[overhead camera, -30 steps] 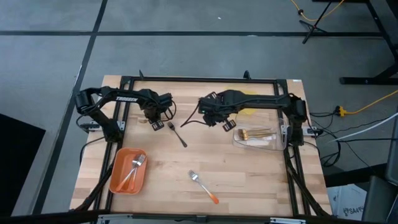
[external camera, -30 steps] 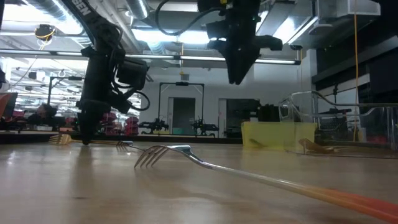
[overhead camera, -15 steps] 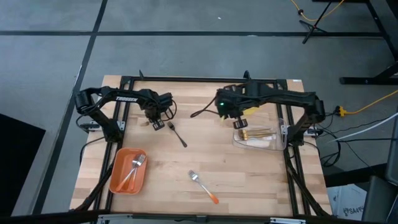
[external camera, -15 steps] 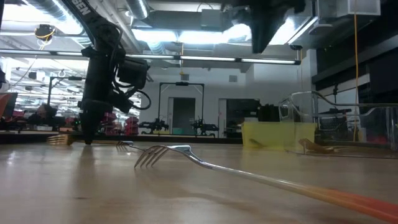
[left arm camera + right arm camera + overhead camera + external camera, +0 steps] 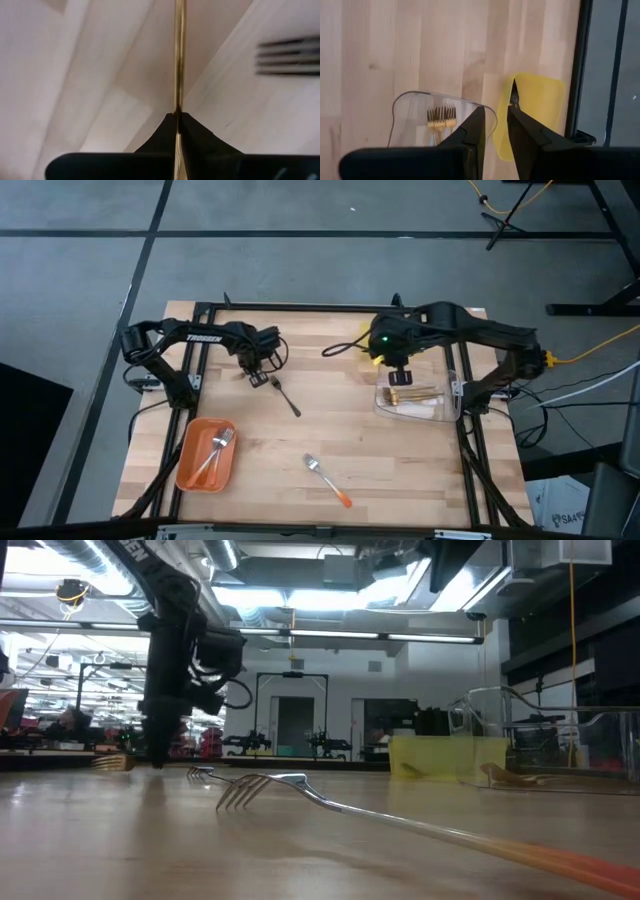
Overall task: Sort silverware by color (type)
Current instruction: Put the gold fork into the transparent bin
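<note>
Left hand (image 5: 258, 379) is pinching a thin gold fork (image 5: 179, 60) on the pale wooden tabletop (image 5: 340, 430).

Nearest, a silver fork with an orange handle (image 5: 328, 480) is lying on the bare wood, beside a rectangular orange tray (image 5: 192, 475) holding two more like it. A dark fork (image 5: 285, 396) is resting just beside the closed left hand. Farther right, the right hand (image 5: 400, 373) is hovering, fingers slightly parted and empty, over a clear tray (image 5: 407, 112) holding gold forks (image 5: 440, 118), a yellow tray (image 5: 540, 107) beyond.
</note>
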Controlling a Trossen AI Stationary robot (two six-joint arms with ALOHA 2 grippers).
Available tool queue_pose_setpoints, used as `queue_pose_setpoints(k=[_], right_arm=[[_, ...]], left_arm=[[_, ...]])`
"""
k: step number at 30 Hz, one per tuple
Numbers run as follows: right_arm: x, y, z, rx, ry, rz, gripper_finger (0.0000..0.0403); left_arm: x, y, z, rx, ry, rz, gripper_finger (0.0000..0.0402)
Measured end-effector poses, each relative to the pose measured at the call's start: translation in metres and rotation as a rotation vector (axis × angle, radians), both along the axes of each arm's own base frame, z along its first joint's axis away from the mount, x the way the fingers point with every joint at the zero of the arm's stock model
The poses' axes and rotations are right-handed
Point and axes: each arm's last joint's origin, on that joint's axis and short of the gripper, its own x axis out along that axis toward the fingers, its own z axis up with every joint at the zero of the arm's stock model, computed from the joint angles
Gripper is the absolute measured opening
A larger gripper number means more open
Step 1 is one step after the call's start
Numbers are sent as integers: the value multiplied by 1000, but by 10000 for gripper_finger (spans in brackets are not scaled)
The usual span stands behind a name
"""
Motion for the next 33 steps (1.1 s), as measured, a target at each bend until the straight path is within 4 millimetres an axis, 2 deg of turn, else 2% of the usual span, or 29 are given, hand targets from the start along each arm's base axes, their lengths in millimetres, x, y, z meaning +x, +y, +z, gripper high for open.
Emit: queue_pose_setpoints(k=[12, 18, 22, 27, 33], right_arm=[[-10, 1, 5, 12, -64, -50, 72], [-18, 1, -23, 3, -206, -48, 72], [-15, 1, -48, -15, -287, -24, 72], [0, 0, -70, -29, -401, -3, 72], [27, -1, -84, -10, -517, 27, 72]], left_arm=[[39, -4, 39, 71, -145, -95, 3], [61, -20, 62, 99, -227, -175, 3], [73, -36, 72, 108, -275, -229, 2], [84, -58, 75, 113, -338, -282, 2], [90, -80, 76, 112, -382, -324, 2]])
